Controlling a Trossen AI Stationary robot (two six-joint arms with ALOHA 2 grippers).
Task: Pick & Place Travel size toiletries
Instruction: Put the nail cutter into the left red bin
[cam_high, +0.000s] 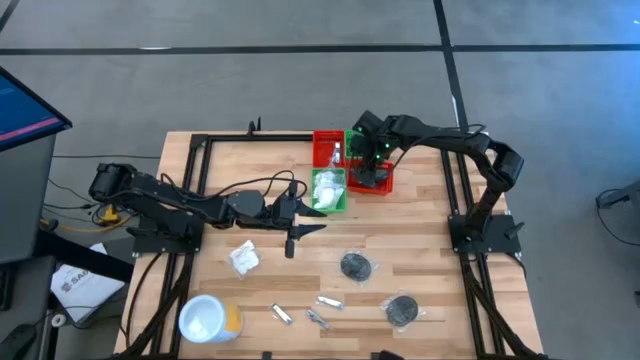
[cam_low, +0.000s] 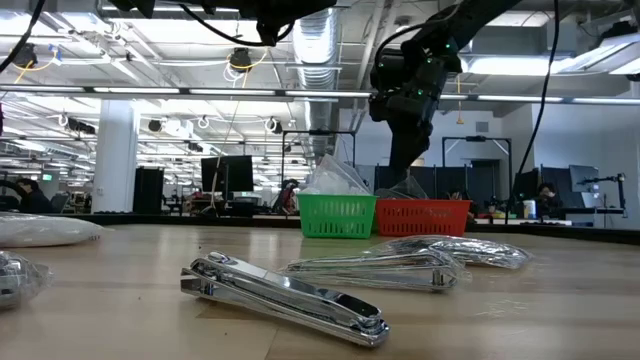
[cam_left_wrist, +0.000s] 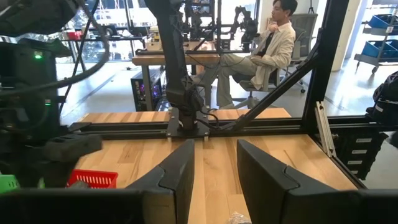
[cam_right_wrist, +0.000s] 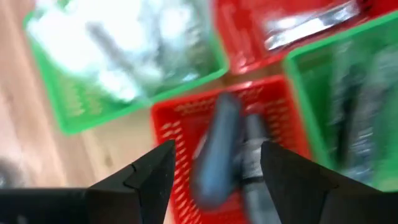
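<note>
On the wood table lie a white wrapped packet (cam_high: 243, 258), two black discs in clear wrap (cam_high: 356, 266) (cam_high: 402, 309) and several thin silver items (cam_high: 318, 318), which show close up in the low view (cam_low: 290, 295). My right gripper (cam_high: 370, 165) (cam_right_wrist: 217, 149) hangs open, pointing steeply down over a red bin (cam_right_wrist: 180, 115). In that bin lies a dark grey bottle (cam_right_wrist: 214, 155), with no finger on it. My left gripper (cam_high: 312, 218) (cam_left_wrist: 214, 146) stands level and open near the table's middle, with nothing between its fingers.
Red and green bins (cam_high: 328, 148) (cam_high: 328, 190) stand together at the far middle, with wrapped items in them. A large white tub (cam_high: 208, 320) sits at the near left. A black frame (cam_high: 200, 140) rims the table. A seated person (cam_left_wrist: 273, 37) is beyond the right edge.
</note>
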